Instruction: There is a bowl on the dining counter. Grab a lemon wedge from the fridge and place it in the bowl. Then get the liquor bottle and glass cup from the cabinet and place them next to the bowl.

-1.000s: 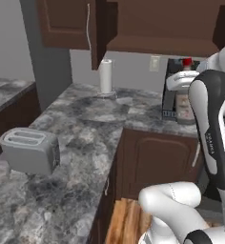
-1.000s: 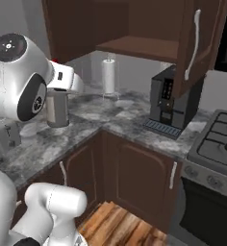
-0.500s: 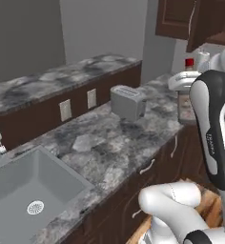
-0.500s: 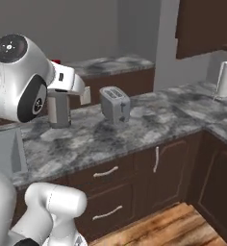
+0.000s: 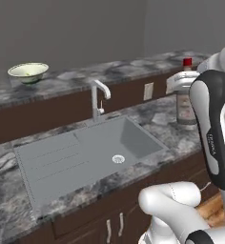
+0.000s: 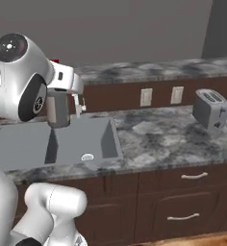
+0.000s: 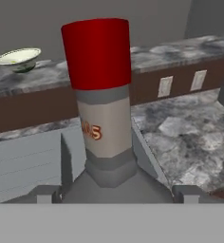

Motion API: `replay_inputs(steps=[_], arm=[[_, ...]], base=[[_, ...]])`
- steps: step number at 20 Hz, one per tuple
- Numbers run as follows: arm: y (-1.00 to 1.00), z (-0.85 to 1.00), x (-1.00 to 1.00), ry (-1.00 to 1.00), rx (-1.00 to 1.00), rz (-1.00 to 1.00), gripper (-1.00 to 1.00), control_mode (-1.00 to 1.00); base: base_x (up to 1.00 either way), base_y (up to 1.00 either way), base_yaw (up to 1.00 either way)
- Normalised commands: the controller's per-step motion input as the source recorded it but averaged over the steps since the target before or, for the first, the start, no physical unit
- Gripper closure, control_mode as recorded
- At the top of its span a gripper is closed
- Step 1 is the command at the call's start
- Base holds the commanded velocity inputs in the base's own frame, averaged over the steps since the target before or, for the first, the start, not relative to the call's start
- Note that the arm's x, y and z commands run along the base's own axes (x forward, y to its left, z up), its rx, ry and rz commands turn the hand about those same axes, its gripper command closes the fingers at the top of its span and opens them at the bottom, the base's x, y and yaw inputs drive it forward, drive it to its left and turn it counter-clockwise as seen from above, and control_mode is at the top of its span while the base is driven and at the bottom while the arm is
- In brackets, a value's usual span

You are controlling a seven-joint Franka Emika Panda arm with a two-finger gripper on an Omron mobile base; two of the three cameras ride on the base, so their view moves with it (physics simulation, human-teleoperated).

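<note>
Base swung from toaster to sink (image 5: 90, 152); pincer (image 7: 114, 192) clamped on red-capped glass liquor bottle (image 7: 102, 118).

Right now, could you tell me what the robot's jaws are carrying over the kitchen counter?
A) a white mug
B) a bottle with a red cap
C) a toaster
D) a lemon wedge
B: in the hand view the liquor bottle, red-capped with a pale label on its neck, rises between the gripper jaws, while the bowl sits apart on the raised dining counter.

Red-capped greyish liquor bottle (image 7: 104, 118), whitish bowl (image 5: 28, 72), grey sink (image 5: 86, 155), grey-marbled dining counter (image 5: 114, 69).
</note>
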Motion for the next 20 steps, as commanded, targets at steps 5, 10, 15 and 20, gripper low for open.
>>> replay_inputs(steps=[5, 10, 15, 20], arm=[[0.0, 0.0, 0.0, 0.0, 0.0, 0.0, 1.0, 1.0], [0.0, 0.0, 0.0, 0.0, 0.0, 0.0, 1.0, 1.0], [0.0, 0.0, 0.0, 0.0, 0.0, 0.0, 1.0, 1.0], [0.0, 0.0, 0.0, 0.0, 0.0, 0.0, 1.0, 1.0]], base=[[-0.34, 1.0, 0.32], [-0.28, 1.0, 0.3], [-0.27, 1.0, 0.28], [-0.21, 1.0, 0.23]])
